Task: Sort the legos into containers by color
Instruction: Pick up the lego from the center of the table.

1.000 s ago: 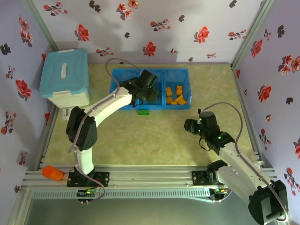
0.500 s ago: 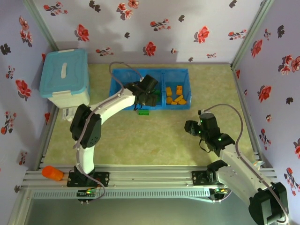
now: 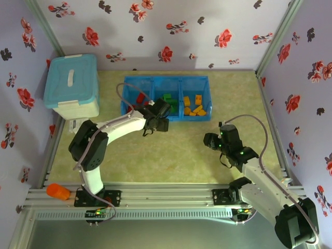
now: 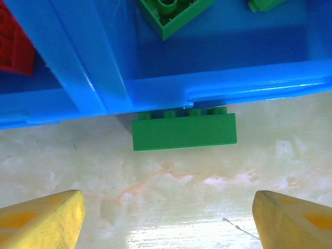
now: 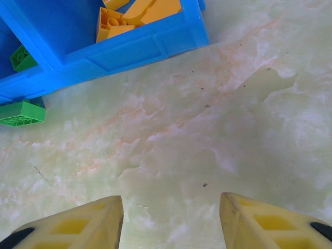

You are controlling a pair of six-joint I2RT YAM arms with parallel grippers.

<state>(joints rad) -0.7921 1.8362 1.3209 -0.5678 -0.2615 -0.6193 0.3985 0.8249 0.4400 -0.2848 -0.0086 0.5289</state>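
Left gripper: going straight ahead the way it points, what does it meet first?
Most likely the green brick, which lies on the table against the blue tray's near wall, centred ahead of the open left gripper. Depth is unclear: if the gripper is tilted down, it may touch the table first.

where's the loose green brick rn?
Left wrist view, centre: green brick lies on the table against the tray's near wall, outside the middle compartment.
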